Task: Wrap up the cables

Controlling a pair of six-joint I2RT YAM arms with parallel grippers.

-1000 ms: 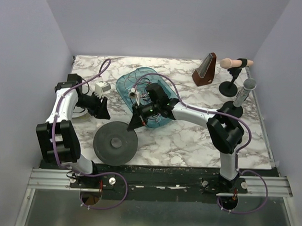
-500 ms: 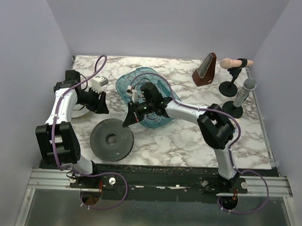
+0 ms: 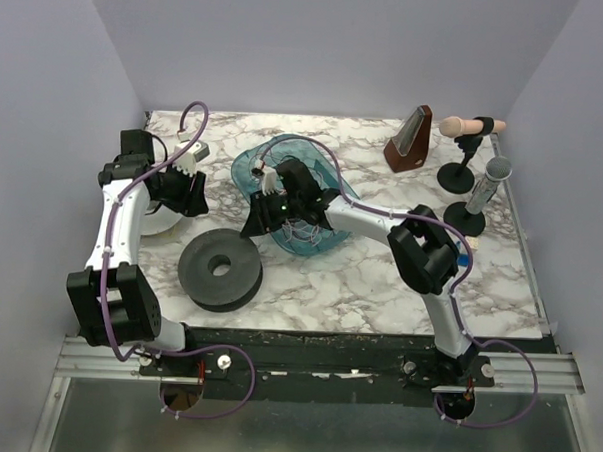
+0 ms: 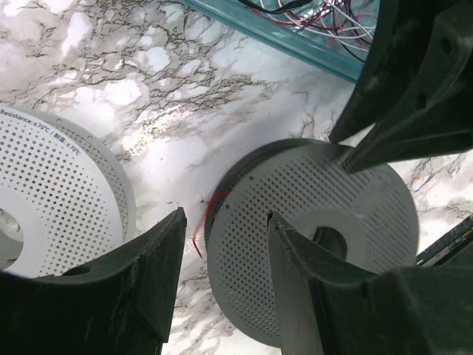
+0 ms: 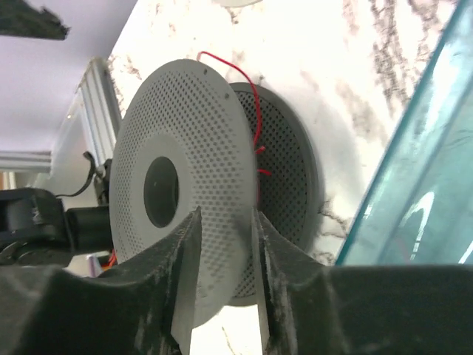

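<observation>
The cables (image 3: 299, 228) are thin red, black and white wires lying loose in a teal tray (image 3: 246, 172); the left wrist view shows the cables (image 4: 325, 13) at its top edge. A grey perforated spool (image 3: 220, 269) lies on the marble with a red wire end (image 4: 205, 214) at its rim, and this red wire (image 5: 250, 89) runs between the flanges. My right gripper (image 3: 251, 229) (image 5: 224, 216) is open just behind the spool's rim. My left gripper (image 3: 195, 196) (image 4: 224, 218) hangs open over the spool's left edge, holding nothing.
A white spool (image 3: 154, 220) (image 4: 52, 200) lies left of the grey one. A metronome (image 3: 409, 141) and two microphones on stands (image 3: 463, 153) (image 3: 481, 199) stand at the back right. A small white camera mount sits on the left arm.
The right gripper has opened and let go of the grey spool's rim. The spool slid left and dropped from tilted to flat. The left gripper has drawn back and left.
</observation>
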